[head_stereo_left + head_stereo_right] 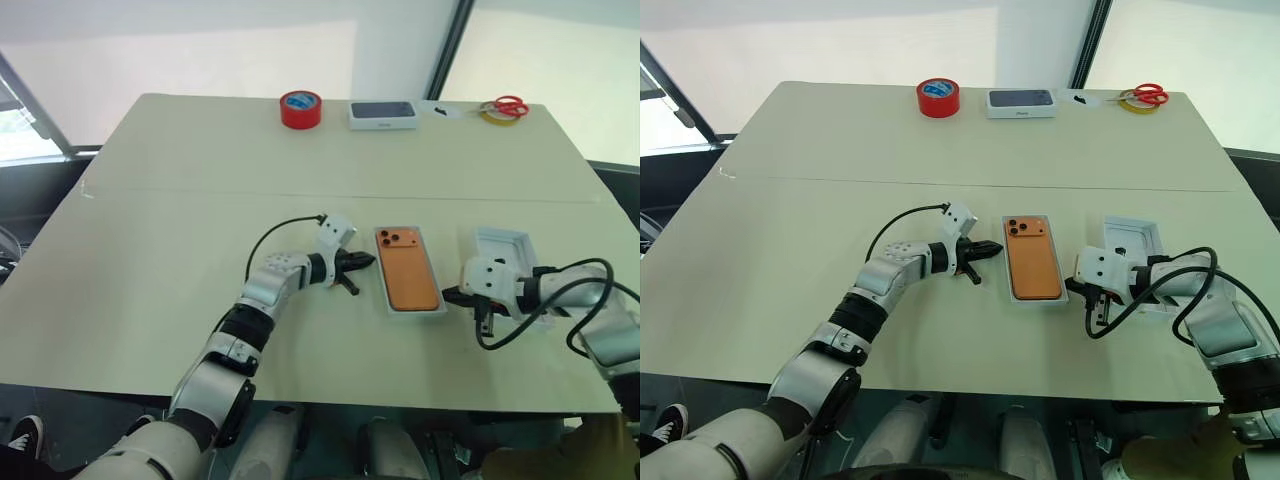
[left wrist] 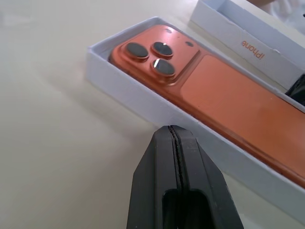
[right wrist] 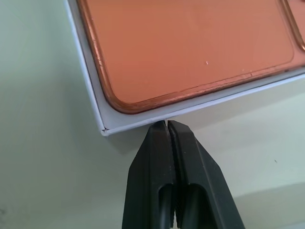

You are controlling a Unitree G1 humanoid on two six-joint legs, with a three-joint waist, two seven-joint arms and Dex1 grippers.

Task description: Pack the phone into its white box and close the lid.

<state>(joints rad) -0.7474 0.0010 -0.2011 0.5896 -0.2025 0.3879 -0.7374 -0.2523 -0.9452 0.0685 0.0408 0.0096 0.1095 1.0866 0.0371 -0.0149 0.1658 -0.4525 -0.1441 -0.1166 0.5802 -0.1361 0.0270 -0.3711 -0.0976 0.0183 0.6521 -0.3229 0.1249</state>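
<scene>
The orange phone (image 1: 408,268) lies back up in the white box (image 2: 143,100) at the middle of the table, its camera cluster at the far end. My left gripper (image 1: 370,260) is shut, its tip right beside the box's left wall near the camera end. On the other side, my right gripper (image 1: 447,296) is also shut, its tip against the box's right wall by the near corner. The lid (image 1: 500,243) lies inside up just right of the box, partly behind my right wrist. Neither gripper holds anything.
Along the far edge of the table are a red tape roll (image 1: 301,108), a white box with a dark phone picture (image 1: 382,114) and red-handled scissors (image 1: 508,106) on a yellow ring. The table's near edge runs just below my arms.
</scene>
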